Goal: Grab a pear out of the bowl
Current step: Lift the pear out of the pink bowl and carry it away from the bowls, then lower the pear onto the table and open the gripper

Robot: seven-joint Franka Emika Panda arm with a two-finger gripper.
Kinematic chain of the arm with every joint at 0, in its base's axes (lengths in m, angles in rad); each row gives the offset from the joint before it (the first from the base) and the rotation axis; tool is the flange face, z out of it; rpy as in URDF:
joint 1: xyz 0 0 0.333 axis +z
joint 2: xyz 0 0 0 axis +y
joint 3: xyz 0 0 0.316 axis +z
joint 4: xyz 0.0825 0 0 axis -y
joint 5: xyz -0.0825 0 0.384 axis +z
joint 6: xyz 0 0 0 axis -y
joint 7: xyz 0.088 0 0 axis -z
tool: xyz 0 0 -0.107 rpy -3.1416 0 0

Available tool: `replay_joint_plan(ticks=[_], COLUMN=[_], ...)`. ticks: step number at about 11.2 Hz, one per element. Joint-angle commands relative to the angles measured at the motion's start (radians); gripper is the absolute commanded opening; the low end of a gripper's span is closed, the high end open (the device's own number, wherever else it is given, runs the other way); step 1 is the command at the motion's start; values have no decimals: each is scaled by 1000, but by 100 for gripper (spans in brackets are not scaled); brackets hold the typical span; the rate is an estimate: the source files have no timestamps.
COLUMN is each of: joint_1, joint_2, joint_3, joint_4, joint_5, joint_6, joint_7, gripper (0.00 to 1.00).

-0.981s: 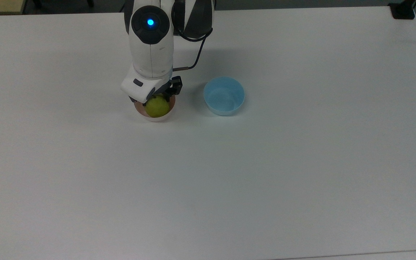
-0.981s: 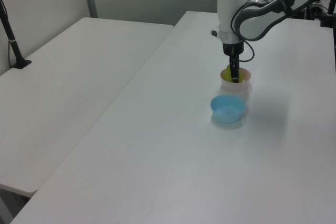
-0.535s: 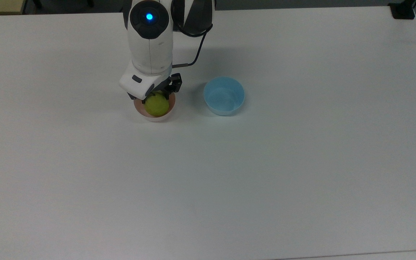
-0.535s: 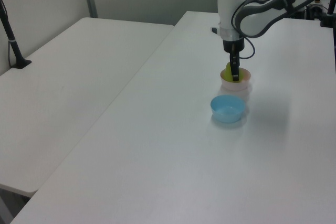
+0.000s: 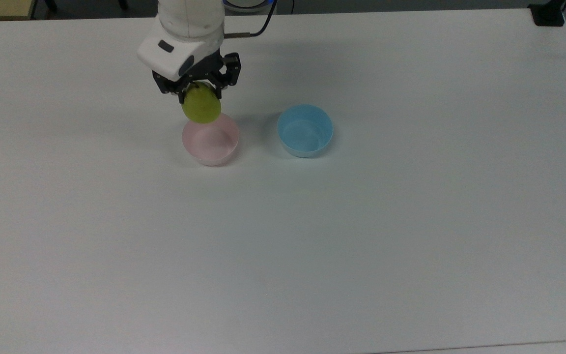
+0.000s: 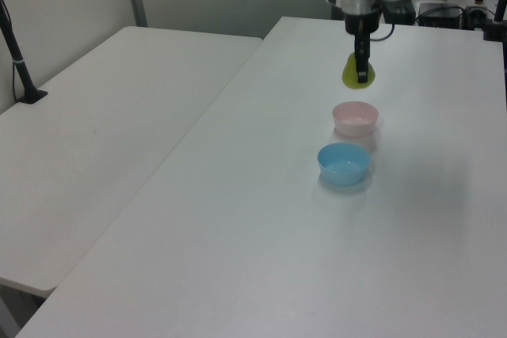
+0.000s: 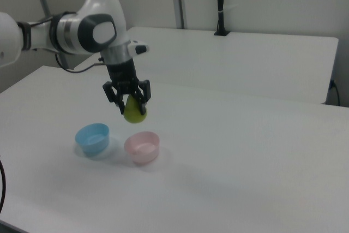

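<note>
The pear [image 5: 201, 103] is gripped between the fingers of the end effector [image 5: 199, 93] and held in the air. Directly below the end effector, the pink bowl [image 5: 210, 139] is seen on the white table [image 5: 312, 236], with a light blue bowl [image 5: 305, 130] just beside it.

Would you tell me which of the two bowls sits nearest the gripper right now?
The pink bowl, just under the gripper holding the pear; the blue bowl sits farther aside.
</note>
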Motion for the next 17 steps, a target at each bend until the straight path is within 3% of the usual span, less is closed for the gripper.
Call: replay_joint_plan(ticks=[1, 5, 9, 13, 15, 16, 17], joint_1=[-69, -194, -274, -296, -302, -307, -307], joint_2=[-8, 39, 198, 290, 317, 317, 317], joint_3=[-7, -10, -10, -10, -10, -10, -10], joint_4=[98, 101, 101, 101, 98, 98, 97], joint_5=[32, 33, 29, 20, 20, 20, 20], joint_6=[-78, 8, 227, 347, 399, 401, 401], joint_7=[-30, -153, -164, -164, -158, -156, -153], gripper=[31, 31, 31, 32, 38, 52, 80])
